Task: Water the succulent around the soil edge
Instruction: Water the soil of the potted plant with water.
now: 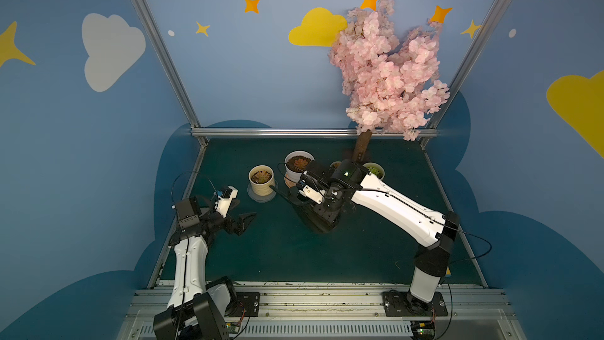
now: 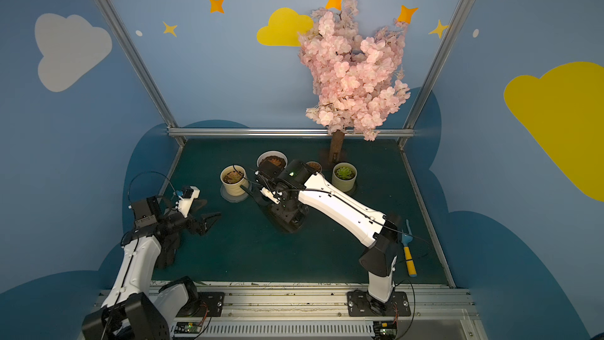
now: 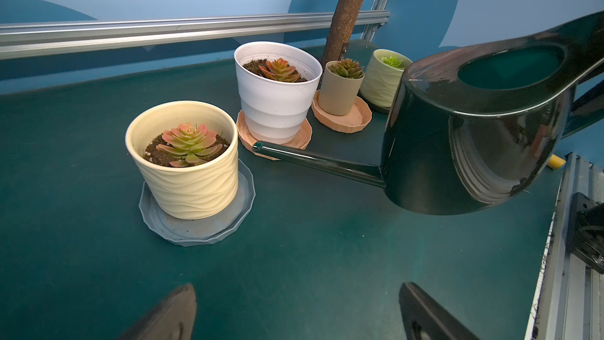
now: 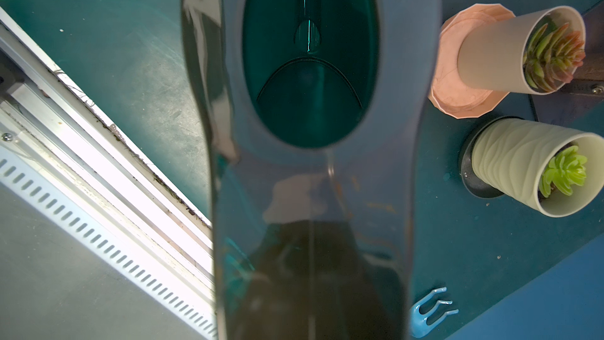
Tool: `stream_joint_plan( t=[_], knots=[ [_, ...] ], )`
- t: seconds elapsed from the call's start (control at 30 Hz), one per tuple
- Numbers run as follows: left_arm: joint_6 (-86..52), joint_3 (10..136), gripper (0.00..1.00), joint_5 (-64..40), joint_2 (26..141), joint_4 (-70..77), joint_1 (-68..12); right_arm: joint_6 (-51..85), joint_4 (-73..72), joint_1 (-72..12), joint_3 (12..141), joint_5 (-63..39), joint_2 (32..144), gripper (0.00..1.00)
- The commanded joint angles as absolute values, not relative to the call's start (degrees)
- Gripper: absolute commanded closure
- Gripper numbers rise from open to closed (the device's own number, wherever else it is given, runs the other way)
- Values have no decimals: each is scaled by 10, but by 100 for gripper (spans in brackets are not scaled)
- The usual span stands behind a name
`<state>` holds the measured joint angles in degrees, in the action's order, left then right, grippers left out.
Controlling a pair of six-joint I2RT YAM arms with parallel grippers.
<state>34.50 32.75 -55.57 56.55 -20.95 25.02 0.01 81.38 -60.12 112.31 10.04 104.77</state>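
"So, is the plant getting its water now?"

"Not yet, I think. The right tool (image 1: 322,214) is squeezing the handle of the dark green plastic watering can (image 3: 474,132). Its long spout (image 3: 256,147) is pointing at the wavy cream pot (image 3: 192,188) on the grey saucer (image 3: 196,235). The tip is sitting just beside the pot."

"And the pink-green succulent (image 3: 189,142)?"

"It is sitting in the middle of the soil (image 3: 156,156). No water is coming out. The left tool (image 3: 295,292) is hanging wide open over the tabletop (image 3: 327,256), holding nothing. All the pouring is left to do."
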Motion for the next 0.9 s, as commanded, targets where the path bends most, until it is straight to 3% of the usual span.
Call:
stream_joint_plan(
  t=[0.0,0.87],
  knots=[
    [349,322,0,-564,560,-213,249,3,821,-605,1143,108,1049,100],
    [348,322,0,-563,558,-213,248,9,807,-606,1123,112,1040,100]
  ],
)
